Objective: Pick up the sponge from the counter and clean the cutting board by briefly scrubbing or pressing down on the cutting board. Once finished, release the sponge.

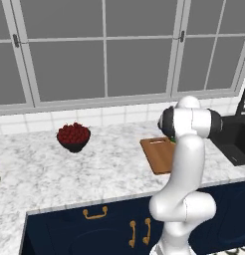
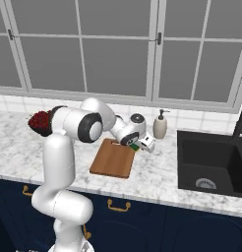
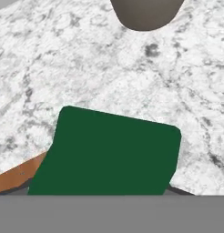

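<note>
And here we are at the far right corner of the cutting board, with the gripper low over the bench. The sponge sits right under the hand camera, green scouring top facing it, close up. In the right base view it is a small green-and-yellow spot at the gripper's tip, at about 2 o'clock from the board's centre and just off its edge. A sliver of brown board peeks out at 8 o'clock from the sponge in the hand view.

Whether the fingers are clamped on the sponge or standing off it, I cannot tell; the tips are hidden behind the sponge and the wrist.

Now the risks. The soap dispenser stands near, at 1 o'clock from the gripper, its base at 12 o'clock in the hand view. A wide swing could knock it. If the grip is shallow, the sponge may twist out on the lift. And a press near this edge, I judge, could miss the wood and scrub stone.
</note>
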Motion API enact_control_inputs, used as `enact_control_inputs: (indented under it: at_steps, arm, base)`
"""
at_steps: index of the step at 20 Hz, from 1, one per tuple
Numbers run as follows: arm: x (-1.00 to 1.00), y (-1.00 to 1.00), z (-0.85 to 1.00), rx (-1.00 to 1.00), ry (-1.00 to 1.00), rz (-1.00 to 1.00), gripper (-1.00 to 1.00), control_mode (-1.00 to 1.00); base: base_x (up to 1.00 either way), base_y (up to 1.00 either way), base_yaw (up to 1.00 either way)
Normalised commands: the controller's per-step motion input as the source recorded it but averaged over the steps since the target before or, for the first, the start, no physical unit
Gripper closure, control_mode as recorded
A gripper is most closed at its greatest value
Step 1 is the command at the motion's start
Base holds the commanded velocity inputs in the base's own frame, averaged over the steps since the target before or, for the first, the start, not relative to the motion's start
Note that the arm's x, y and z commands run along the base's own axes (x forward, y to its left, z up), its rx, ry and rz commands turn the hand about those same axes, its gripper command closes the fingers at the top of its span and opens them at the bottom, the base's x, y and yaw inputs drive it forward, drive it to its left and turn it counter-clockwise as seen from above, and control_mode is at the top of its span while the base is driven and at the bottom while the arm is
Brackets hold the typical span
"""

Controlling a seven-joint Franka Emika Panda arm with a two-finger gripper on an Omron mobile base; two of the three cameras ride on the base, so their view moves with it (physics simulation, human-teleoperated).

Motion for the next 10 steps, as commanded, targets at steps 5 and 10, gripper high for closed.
enact_control_inputs:
  at_steps: [5,10]
  arm:
    - [-0.97,0.00,-0.30,0.00,-0.01,0.00,1.00,-1.00]
    - [-1.00,0.00,-0.38,0.00,0.00,0.00,1.00,-1.00]
  base:
    - [0.00,0.00,0.00]
    - [0.00,0.00,0.00]
